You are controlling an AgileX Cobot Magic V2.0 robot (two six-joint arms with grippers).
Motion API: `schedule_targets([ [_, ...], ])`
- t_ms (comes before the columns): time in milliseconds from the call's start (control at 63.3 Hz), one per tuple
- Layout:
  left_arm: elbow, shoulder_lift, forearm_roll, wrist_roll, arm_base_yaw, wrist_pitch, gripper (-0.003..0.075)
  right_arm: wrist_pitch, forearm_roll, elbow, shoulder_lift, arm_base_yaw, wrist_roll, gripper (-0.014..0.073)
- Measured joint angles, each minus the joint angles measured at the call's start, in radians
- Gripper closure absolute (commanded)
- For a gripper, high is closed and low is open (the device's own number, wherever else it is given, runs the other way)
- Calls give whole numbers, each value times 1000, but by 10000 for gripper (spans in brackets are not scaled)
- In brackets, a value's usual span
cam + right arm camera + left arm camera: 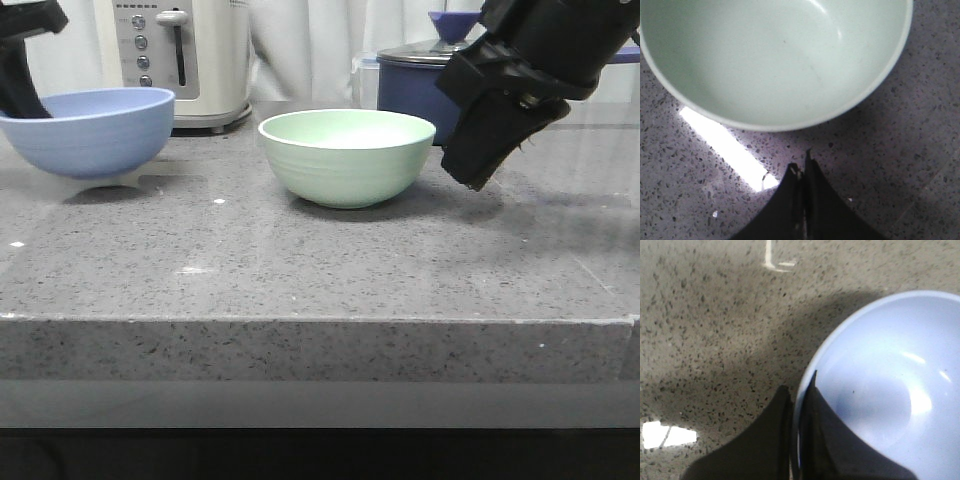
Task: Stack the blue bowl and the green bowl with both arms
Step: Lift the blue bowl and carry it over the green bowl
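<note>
Left gripper [796, 405]: pinched on the blue bowl [88, 130] rim, bowl lifted off the counter [300, 270] at far left.
Right gripper [802, 172]: closed, empty, beside the green bowl [346, 155] at centre.
Risk: thin rim grip (one-sided) might have tilted or slipped during transfer.

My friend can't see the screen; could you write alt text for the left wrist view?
A black gripper pinches the rim of a pale blue bowl, one finger inside, one outside. Below lies a speckled grey countertop in shadow.
</note>
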Motion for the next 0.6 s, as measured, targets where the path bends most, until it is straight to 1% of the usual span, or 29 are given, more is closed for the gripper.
schedule_targets([
  [126,-69,-14,2,13,-35,50,740,0,0,0,0,0,0,657],
  [253,-156,-21,2,15,-106,94,740,0,0,0,0,0,0,657],
  [490,-283,-19,0,0,-257,100,740,0,0,0,0,0,0,657],
  [601,-346,14,-6,-14,-321,100,740,0,0,0,0,0,0,657],
])
